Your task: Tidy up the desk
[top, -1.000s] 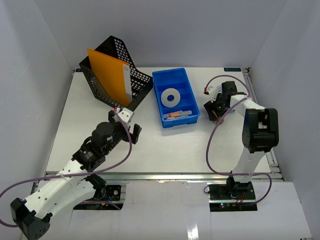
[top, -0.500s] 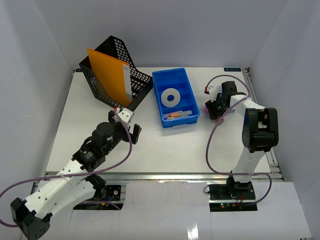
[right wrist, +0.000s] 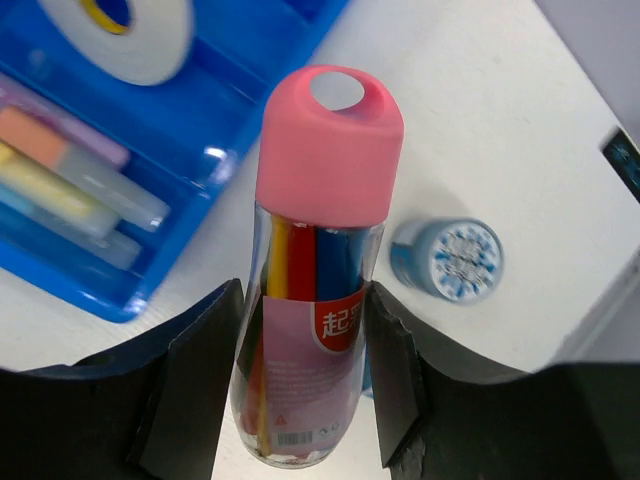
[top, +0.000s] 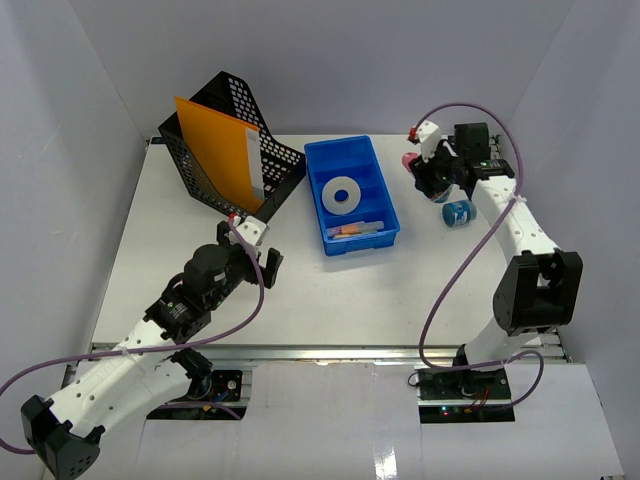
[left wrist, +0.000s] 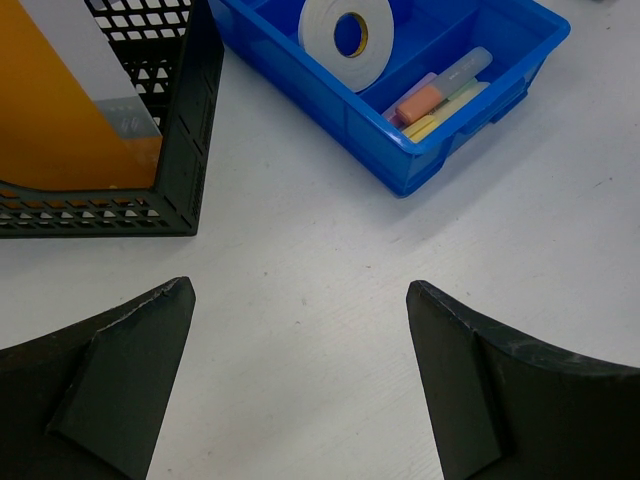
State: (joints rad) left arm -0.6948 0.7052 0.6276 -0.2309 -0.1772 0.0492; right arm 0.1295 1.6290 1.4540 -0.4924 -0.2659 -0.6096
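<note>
Desk [top: 330,290]: flat white matte tabletop filling the middle of the overhead view, with a metal rail along its lower edge.
Blue compartment tray [top: 312,190]: glossy moulded plastic rectangle, upper centre of the overhead view, divided inside.
Tape roll [top: 346,195]: white flat ring lying in the tray.
Highlighters [left wrist: 440,95]: pastel sticks with frosted caps, side by side in the tray's end compartment.
Mesh file holder [top: 283,165]: black perforated, slant-topped, upper left.
Orange folder [top: 215,150]: smooth sheet standing in the holder, with a pale strip down one edge.
Pen tube [right wrist: 320,300]: clear round plastic with a pink label and a rounded pink cap with a hole in it; coloured pens inside.
Blue round item [right wrist: 447,260]: small cylinder with a patterned pale face, on the desk beside the tube; what it is cannot be told.
Hard to see: the overhead view shows only a trace of the tube's pink.
Left gripper [left wrist: 298,290]: fingers spread wide and empty over bare desk, just below the holder and tray; arm stretched up from the lower left.
Right gripper [top: 432,175]: black fingers [right wrist: 200,380] pinching the pen tube at its label; arm reaching to the upper right corner.
</note>
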